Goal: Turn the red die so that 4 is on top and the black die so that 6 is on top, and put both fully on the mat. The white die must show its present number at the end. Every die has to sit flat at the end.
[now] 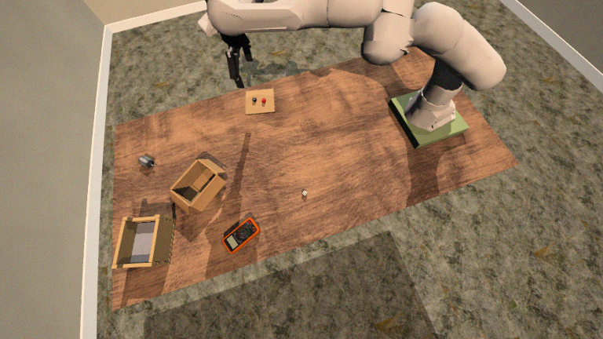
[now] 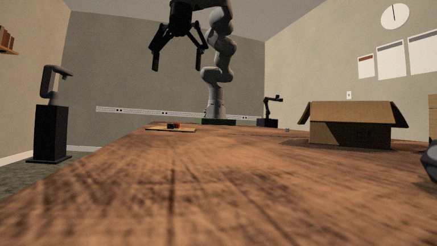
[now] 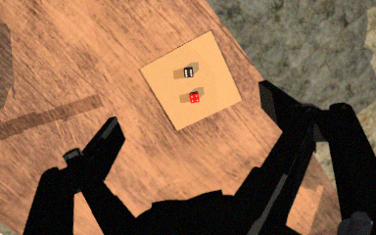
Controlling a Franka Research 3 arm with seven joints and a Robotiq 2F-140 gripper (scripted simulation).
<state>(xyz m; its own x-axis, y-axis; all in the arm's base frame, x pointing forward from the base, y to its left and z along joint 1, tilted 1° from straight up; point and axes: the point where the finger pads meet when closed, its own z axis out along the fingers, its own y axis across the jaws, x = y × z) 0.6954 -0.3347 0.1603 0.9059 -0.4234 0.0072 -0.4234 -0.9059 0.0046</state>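
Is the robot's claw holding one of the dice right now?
No. The gripper is wide open and holds nothing. It hangs high above the mat, where the red die and black die sit.

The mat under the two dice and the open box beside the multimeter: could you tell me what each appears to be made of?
The mat looks like thin cardboard or cork: flat, matte tan, without visible grain, lying flush on the wooden table. The open box looks like corrugated cardboard: the same matte brown, with folded flaps standing out. Neither shows gloss. The exact material of the mat stays open.

An open cardboard box (image 1: 197, 185), orange multimeter (image 1: 240, 235) and wooden tray (image 1: 141, 242) share the table (image 1: 346, 148).
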